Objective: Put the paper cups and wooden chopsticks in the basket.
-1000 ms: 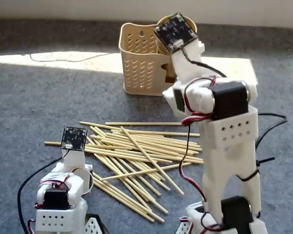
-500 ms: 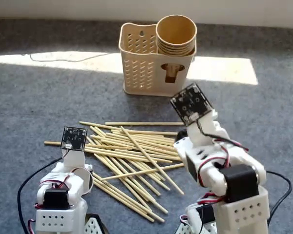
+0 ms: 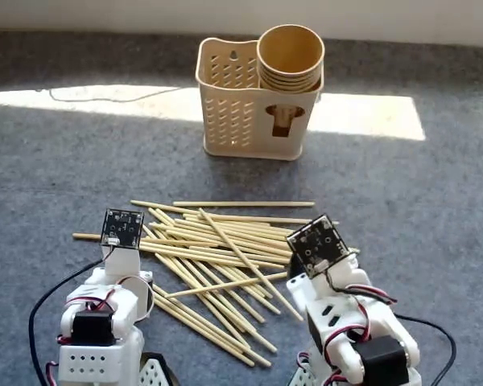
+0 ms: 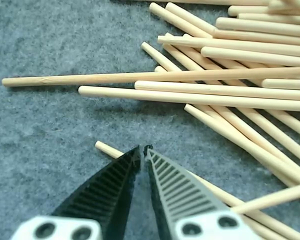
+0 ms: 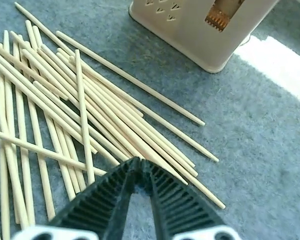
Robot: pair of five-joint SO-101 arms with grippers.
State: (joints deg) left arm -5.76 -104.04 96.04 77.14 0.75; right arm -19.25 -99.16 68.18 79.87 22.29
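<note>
On carpet (image 3: 56, 169), chopsticks (image 3: 225, 241) lie beyond left gripper (image 4: 141, 152) and right gripper (image 5: 138, 163), both closed.

Left arm (image 3: 105, 322), right arm (image 3: 350, 338): white printed shells, black servos, red and black cables below each black square camera board (image 3: 122, 227). Left pincer (image 4: 140, 152): ribbed tapered jaws, one black, one grey; white base, screw holes.

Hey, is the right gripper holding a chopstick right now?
No, the right gripper is shut on nothing, above the chopsticks lying on the carpet.
</note>
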